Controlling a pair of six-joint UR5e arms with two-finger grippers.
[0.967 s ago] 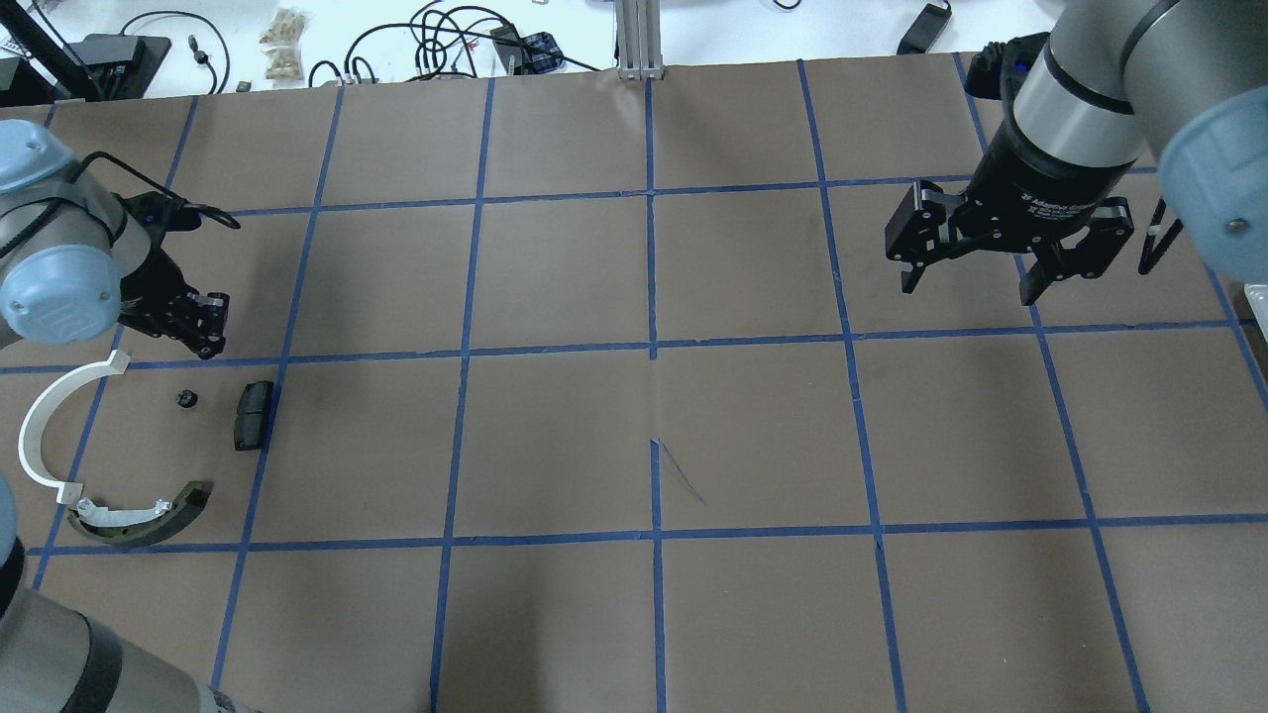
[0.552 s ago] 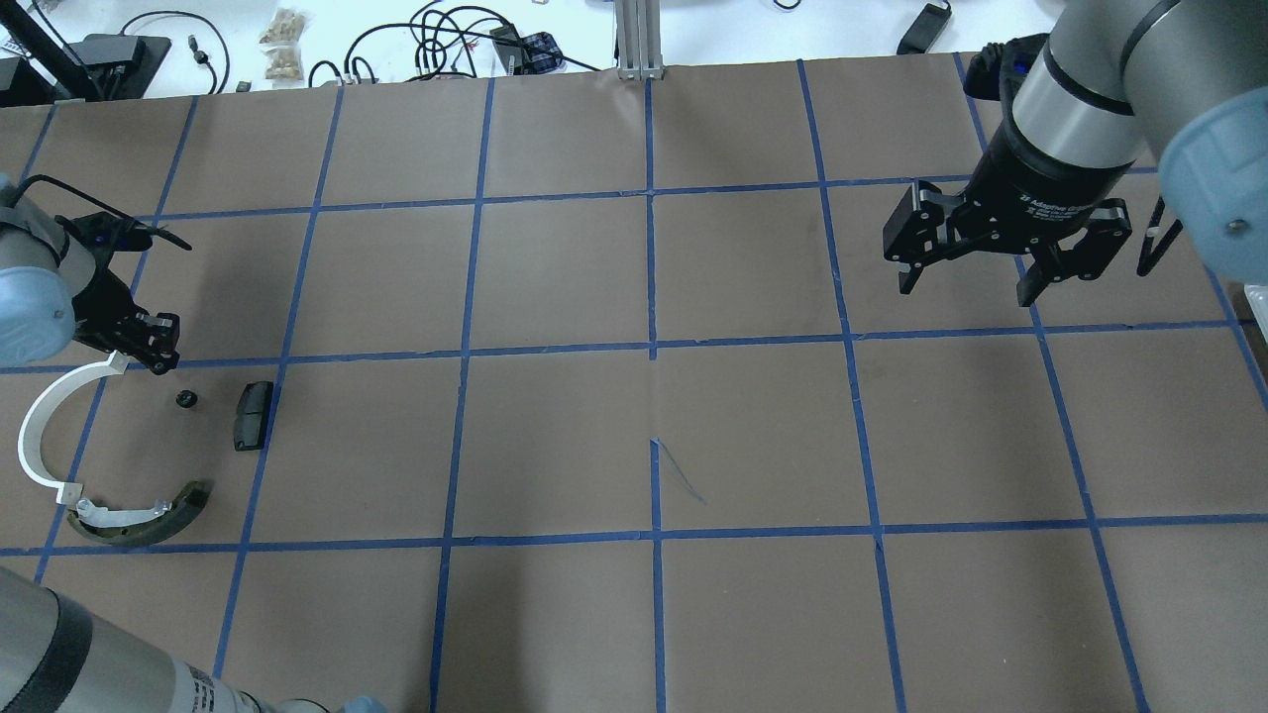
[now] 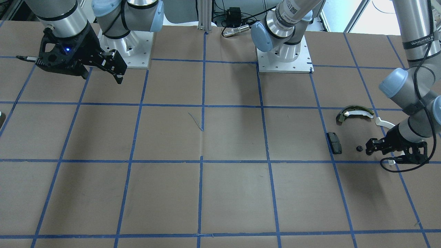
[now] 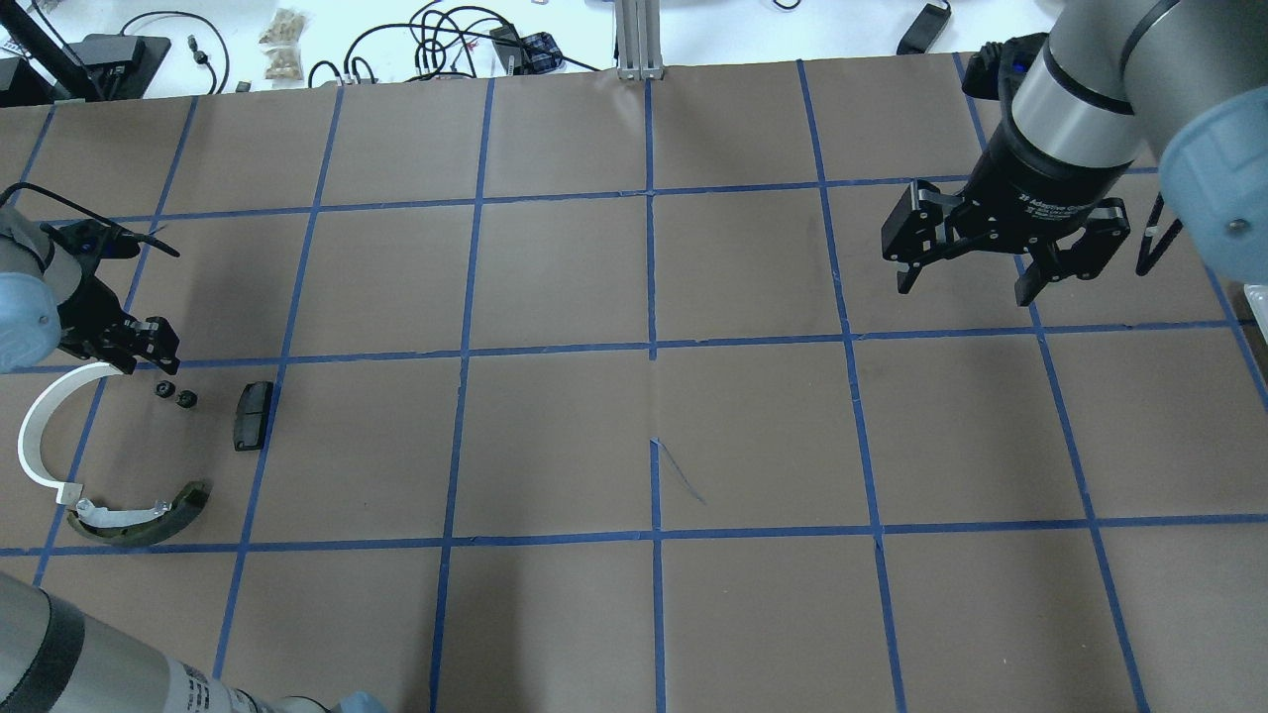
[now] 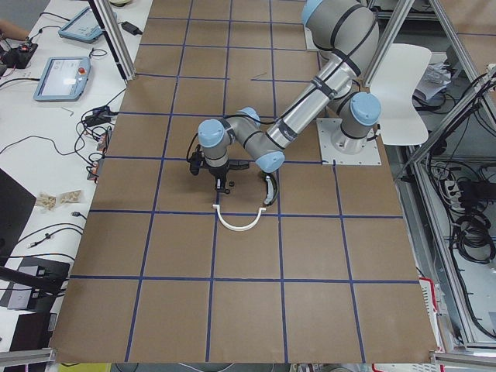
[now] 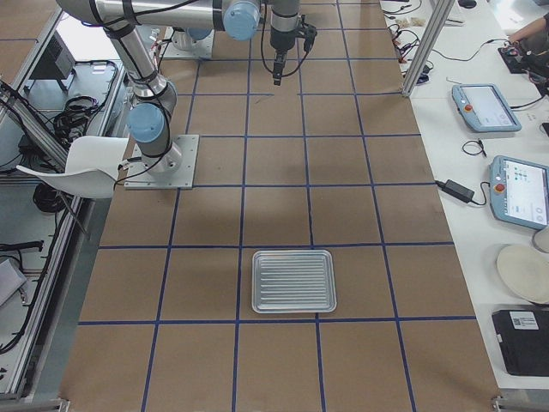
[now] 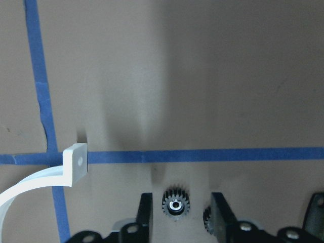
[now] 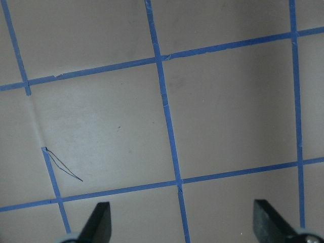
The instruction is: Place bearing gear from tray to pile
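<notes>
Overhead: left gripper (image 4: 149, 355) low by the white arc (image 4: 25, 441), bearing gear (image 4: 163, 389) on the paper at its 5 o'clock, second gear (image 4: 185, 399) just beside, black pad (image 4: 253, 414) at 3 o'clock; right gripper (image 4: 964, 292) spread wide. Left wrist: jaws narrowly apart, flanking the bearing gear without touching it. Right side: tray (image 6: 293, 281) well apart from both arms

Pretty even, bright lighting; arms cast soft shadows on the brown paper, and the left wrist view's kinda dim and soft.
</notes>
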